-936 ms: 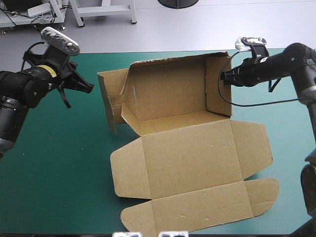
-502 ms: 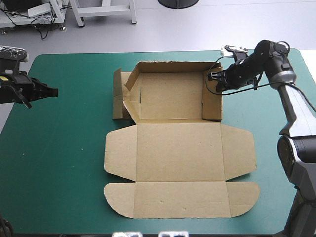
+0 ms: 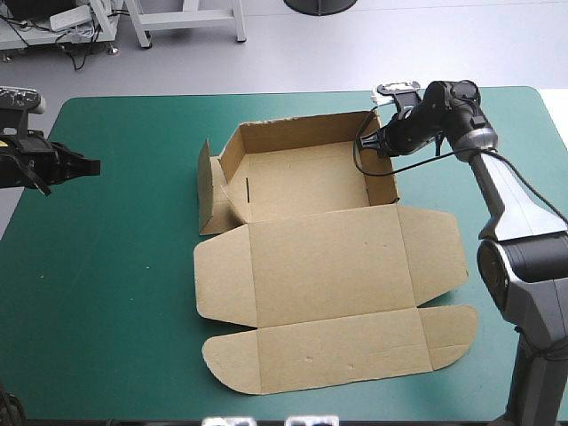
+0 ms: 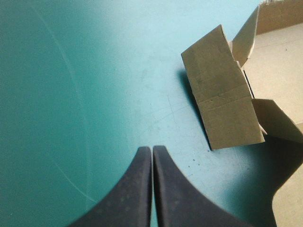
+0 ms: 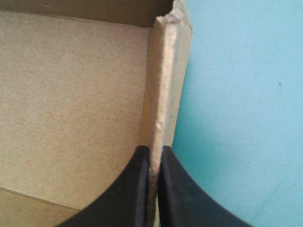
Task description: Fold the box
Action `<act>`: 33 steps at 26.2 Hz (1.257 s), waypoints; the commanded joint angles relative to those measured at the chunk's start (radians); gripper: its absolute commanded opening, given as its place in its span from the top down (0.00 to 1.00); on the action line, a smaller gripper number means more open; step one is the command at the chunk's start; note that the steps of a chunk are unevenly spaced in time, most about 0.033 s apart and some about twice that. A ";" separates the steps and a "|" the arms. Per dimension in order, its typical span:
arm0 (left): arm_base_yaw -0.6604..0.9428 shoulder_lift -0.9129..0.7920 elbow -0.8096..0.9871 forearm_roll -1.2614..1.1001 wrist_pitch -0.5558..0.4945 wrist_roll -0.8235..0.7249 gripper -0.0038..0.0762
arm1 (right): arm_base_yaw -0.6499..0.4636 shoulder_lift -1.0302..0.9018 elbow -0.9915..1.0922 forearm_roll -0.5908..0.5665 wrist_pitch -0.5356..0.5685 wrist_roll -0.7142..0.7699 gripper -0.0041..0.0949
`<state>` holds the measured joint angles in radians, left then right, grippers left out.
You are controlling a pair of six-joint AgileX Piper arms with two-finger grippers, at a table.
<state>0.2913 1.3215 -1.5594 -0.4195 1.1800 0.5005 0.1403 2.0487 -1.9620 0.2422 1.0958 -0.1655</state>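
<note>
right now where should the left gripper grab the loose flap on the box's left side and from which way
Grip the flap by its free top edge, coming from its outer side, where the left gripper faces it. The flap stands nearly upright outside the tray with bare teal-green cover beside it. The gripper is shut, so it should open first.

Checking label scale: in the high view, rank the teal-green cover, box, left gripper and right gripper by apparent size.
1. teal-green cover
2. box
3. left gripper and right gripper: too alike to rank.
</note>
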 commanded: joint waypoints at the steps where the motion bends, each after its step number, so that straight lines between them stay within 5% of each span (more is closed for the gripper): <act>1: 0.000 -0.032 -0.029 -0.050 -0.042 0.001 0.96 | 0.005 -0.020 0.000 -0.039 0.096 -0.027 0.87; 6: 0.000 -0.017 -0.029 -0.063 -0.042 0.028 0.96 | 0.005 -0.022 -0.087 -0.056 0.023 -0.027 0.52; 16: 0.000 0.007 -0.029 -0.066 -0.046 0.035 0.96 | 0.003 -0.072 -0.304 -0.056 0.160 0.058 0.51; 33: 0.000 0.007 -0.029 -0.118 -0.040 0.042 0.96 | 0.003 -0.116 0.062 -0.019 0.143 0.026 0.51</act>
<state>0.2913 1.3543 -1.5594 -0.4818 1.1797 0.5412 0.1493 1.9719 -1.8937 0.2079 1.2426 -0.1202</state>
